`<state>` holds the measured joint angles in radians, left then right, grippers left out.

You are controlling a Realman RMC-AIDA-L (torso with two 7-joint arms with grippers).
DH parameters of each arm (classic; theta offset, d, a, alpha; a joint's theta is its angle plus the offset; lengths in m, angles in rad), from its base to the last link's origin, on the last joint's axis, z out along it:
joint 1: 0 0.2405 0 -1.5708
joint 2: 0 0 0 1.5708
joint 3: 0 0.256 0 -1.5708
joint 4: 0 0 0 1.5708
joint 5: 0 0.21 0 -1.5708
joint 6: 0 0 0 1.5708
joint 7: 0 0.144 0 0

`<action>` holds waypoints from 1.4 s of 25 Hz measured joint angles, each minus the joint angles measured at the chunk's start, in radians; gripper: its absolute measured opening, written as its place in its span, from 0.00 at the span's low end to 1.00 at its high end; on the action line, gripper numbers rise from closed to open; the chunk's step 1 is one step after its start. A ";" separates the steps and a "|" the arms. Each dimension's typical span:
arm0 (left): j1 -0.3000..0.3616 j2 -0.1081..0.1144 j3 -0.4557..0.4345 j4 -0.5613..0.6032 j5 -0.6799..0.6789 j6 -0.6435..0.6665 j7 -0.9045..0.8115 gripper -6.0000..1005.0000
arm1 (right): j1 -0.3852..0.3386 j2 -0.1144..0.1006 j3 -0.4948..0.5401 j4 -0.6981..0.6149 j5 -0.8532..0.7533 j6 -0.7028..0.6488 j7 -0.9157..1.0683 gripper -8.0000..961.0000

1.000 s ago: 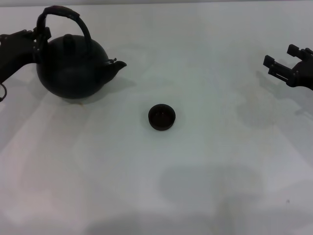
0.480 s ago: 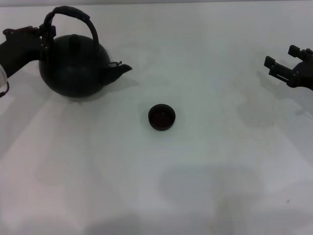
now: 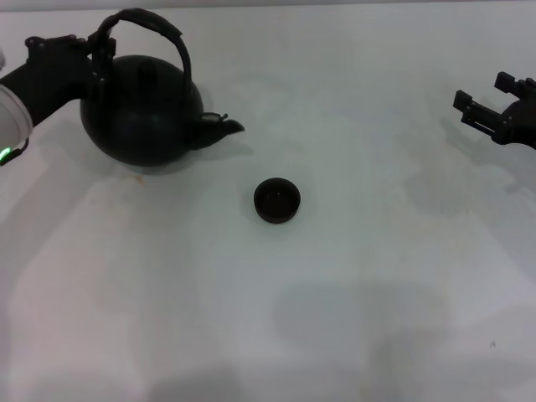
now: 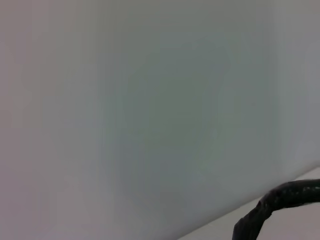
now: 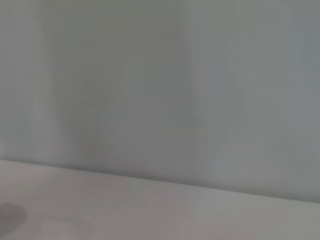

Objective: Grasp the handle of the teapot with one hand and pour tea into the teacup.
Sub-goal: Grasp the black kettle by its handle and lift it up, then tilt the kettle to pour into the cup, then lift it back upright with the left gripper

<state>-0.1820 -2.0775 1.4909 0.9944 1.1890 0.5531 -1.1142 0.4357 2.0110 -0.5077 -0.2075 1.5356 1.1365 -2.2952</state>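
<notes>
The black round teapot (image 3: 142, 109) is at the far left in the head view, its short spout (image 3: 224, 127) pointing right toward the teacup (image 3: 277, 199). That small dark teacup stands alone mid-table, apart from the pot. My left gripper (image 3: 95, 52) is shut on the left end of the arched handle (image 3: 159, 23). In the left wrist view only a dark curved piece of the handle (image 4: 280, 197) shows against a pale surface. My right gripper (image 3: 479, 94) hangs open at the far right edge, holding nothing.
The white table (image 3: 268, 318) spreads around the cup, with faint shadows on it. The right wrist view shows only a pale wall and table surface (image 5: 150, 210).
The left arm has carried the teapot to the right, toward the teacup, with the spout dipping slightly. The teacup and right arm have stayed put.
</notes>
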 joint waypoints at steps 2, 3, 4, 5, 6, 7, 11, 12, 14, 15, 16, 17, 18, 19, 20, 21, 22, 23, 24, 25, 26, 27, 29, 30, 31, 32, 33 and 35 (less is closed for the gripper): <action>0.019 0.001 0.023 0.040 0.009 -0.010 -0.006 0.11 | 0.000 0.000 0.000 0.000 0.002 0.004 0.000 0.88; 0.030 0.001 0.032 0.063 0.015 -0.011 -0.017 0.11 | 0.000 0.000 0.000 0.000 0.005 0.005 0.000 0.88; 0.037 0.002 0.038 0.083 0.023 -0.011 -0.033 0.11 | 0.000 0.000 0.000 0.000 0.008 0.006 0.000 0.88; 0.044 0.002 0.041 0.105 0.048 -0.011 -0.063 0.11 | -0.001 0.000 0.000 0.000 0.010 0.006 0.000 0.88; 0.051 0.003 0.042 0.131 0.083 -0.011 -0.100 0.11 | -0.001 0.000 0.000 0.000 0.010 0.007 0.000 0.88; 0.057 0.004 0.041 0.155 0.126 -0.010 -0.138 0.11 | -0.001 0.000 0.000 0.000 0.010 0.007 0.000 0.88; 0.087 0.005 0.037 0.283 0.380 0.001 -0.367 0.11 | -0.005 -0.001 0.000 0.000 0.011 0.011 0.000 0.88; 0.093 0.005 0.036 0.311 0.432 0.005 -0.415 0.11 | -0.006 -0.001 0.000 0.000 0.011 0.011 0.000 0.88; 0.103 0.005 0.026 0.364 0.526 0.035 -0.494 0.11 | -0.009 -0.001 0.000 -0.001 0.011 0.011 0.000 0.88; 0.105 0.005 0.016 0.383 0.557 0.058 -0.520 0.11 | -0.011 -0.002 0.000 -0.001 0.011 0.011 0.000 0.88; 0.105 0.005 0.000 0.397 0.574 0.088 -0.540 0.11 | -0.012 -0.002 0.000 -0.001 0.011 0.011 0.000 0.88; 0.104 0.005 -0.015 0.407 0.585 0.116 -0.558 0.11 | -0.014 -0.002 0.000 -0.001 0.011 0.011 0.001 0.88; 0.100 0.006 -0.036 0.413 0.590 0.147 -0.572 0.11 | -0.016 -0.003 0.000 -0.001 0.011 0.011 0.000 0.88; 0.094 0.006 -0.064 0.418 0.593 0.182 -0.594 0.11 | -0.017 -0.003 0.000 -0.001 0.011 0.011 0.000 0.88; 0.088 0.006 -0.085 0.421 0.595 0.208 -0.610 0.11 | -0.018 -0.003 0.000 -0.001 0.011 0.011 -0.001 0.88; 0.081 0.006 -0.107 0.423 0.602 0.230 -0.627 0.11 | -0.018 -0.003 0.000 -0.001 0.011 0.011 -0.001 0.88; 0.077 0.006 -0.116 0.425 0.608 0.241 -0.636 0.11 | -0.019 -0.003 0.000 0.000 0.011 0.011 -0.001 0.88; 0.071 0.007 -0.126 0.428 0.626 0.252 -0.650 0.11 | -0.020 -0.003 0.000 0.000 0.011 0.011 -0.001 0.88; 0.064 0.008 -0.130 0.430 0.651 0.262 -0.665 0.11 | -0.020 -0.003 0.000 0.000 0.011 0.011 -0.002 0.88; 0.058 0.008 -0.131 0.432 0.673 0.271 -0.678 0.11 | -0.020 -0.003 0.000 0.000 0.011 0.011 -0.002 0.88; 0.048 0.010 -0.132 0.432 0.701 0.282 -0.697 0.11 | -0.020 -0.003 0.000 0.000 0.011 0.011 -0.002 0.88; 0.039 0.010 -0.133 0.432 0.726 0.292 -0.714 0.11 | -0.020 -0.003 0.000 0.000 0.011 0.011 -0.002 0.88; 0.020 0.011 -0.132 0.429 0.776 0.311 -0.747 0.11 | -0.019 -0.003 0.000 0.000 0.011 0.011 -0.002 0.88; 0.012 0.011 -0.130 0.426 0.799 0.317 -0.761 0.11 | -0.018 -0.003 -0.001 0.000 0.011 0.011 -0.002 0.88; 0.007 0.011 -0.128 0.425 0.810 0.320 -0.766 0.11 | -0.018 -0.003 -0.001 0.000 0.011 0.011 -0.002 0.88; 0.003 0.011 -0.125 0.424 0.822 0.322 -0.772 0.11 | -0.018 -0.003 -0.001 0.000 0.011 0.011 -0.002 0.88; 0.000 0.011 -0.123 0.423 0.834 0.322 -0.776 0.11 | -0.018 -0.003 -0.001 0.000 0.011 0.011 -0.003 0.88; -0.008 0.011 -0.120 0.423 0.864 0.324 -0.793 0.11 | -0.019 -0.003 -0.001 0.000 0.011 0.011 -0.004 0.88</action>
<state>-0.1901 -2.0663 1.3704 1.4172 2.0533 0.8770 -1.9071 0.4164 2.0079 -0.5082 -0.2070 1.5462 1.1476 -2.2991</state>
